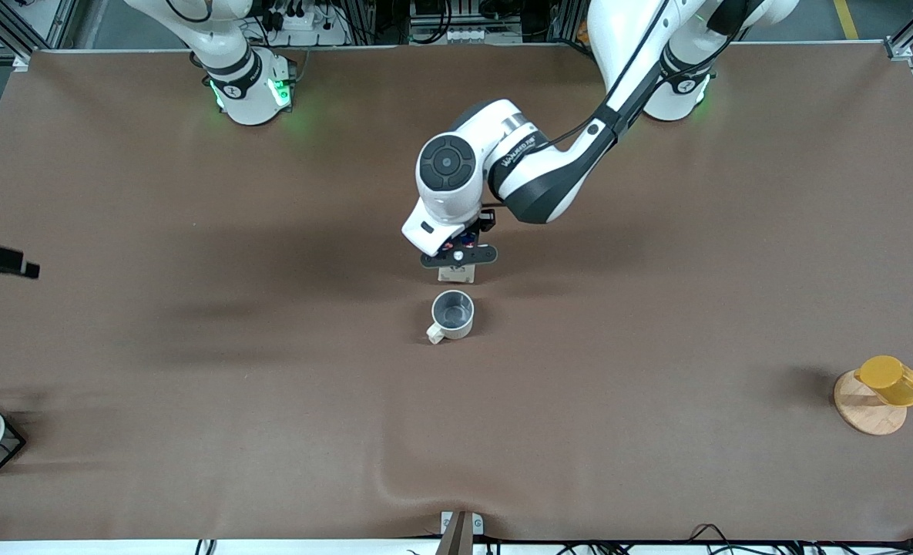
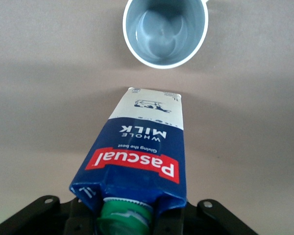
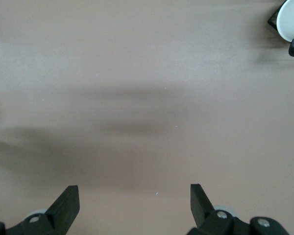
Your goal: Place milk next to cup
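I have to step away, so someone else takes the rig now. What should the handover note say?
Left gripper: shut on the milk, at the table's middle.
Right gripper: open, holding nothing, moving above bare table.
Cup: upright, just nearer the front camera than the milk.
Done: milk brought beside the cup, a small gap between them.
Left: whether the carton's base touches the table cannot be told; set it down, release, retract.

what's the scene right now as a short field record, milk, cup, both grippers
milk: carton held by its top in the left gripper, base at or just above the table
cup: beige mug, empty, upright, nearer the front camera than the carton, close beside it
left gripper: shut on the carton
right gripper: open, holding nothing, over bare table, moving
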Available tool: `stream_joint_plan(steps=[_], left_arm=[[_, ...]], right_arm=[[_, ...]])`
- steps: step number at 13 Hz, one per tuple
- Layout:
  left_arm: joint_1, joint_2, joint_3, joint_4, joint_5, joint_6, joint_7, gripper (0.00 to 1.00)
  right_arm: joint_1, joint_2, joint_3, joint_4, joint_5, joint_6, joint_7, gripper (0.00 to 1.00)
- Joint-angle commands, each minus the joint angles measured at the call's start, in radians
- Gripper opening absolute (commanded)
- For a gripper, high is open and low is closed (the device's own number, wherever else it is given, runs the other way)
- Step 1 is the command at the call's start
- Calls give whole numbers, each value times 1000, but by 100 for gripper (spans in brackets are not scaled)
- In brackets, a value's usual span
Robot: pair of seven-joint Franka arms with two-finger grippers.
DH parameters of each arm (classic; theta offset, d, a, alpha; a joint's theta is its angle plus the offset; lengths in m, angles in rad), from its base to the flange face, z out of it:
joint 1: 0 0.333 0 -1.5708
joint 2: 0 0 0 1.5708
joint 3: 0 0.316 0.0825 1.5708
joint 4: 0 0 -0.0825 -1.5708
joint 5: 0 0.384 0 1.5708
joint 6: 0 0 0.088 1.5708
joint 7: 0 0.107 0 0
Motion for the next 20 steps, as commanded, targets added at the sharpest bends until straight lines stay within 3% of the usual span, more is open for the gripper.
stream_joint_plan(steps=[1, 4, 9, 10, 11, 16, 20], left_arm=[[-16, 23, 17, 26, -13, 24, -1, 0], [-16, 41, 18, 26, -9, 28, 4, 0], [-28, 47, 41, 23, -7, 28, 13, 0], [-31, 49, 44, 23, -9, 29, 8, 13], [-31, 47, 44, 19, -7, 40, 14, 99], [-49, 34, 46, 16, 16, 51, 10, 100], [-37, -76, 44, 16, 19, 14, 8, 100]], right_arm=[[65, -192, 8, -281, -15, 120, 121, 100], [132, -258, 9, -335, -62, 136, 214, 100], [124, -272, 5, -288, -67, 132, 211, 100], [124, -271, 3, -277, -67, 138, 223, 100], [124, -268, 3, -263, -69, 138, 241, 100], [124, -267, 5, -219, -127, 122, 324, 100], [132, -267, 8, -215, -125, 90, 338, 100]])
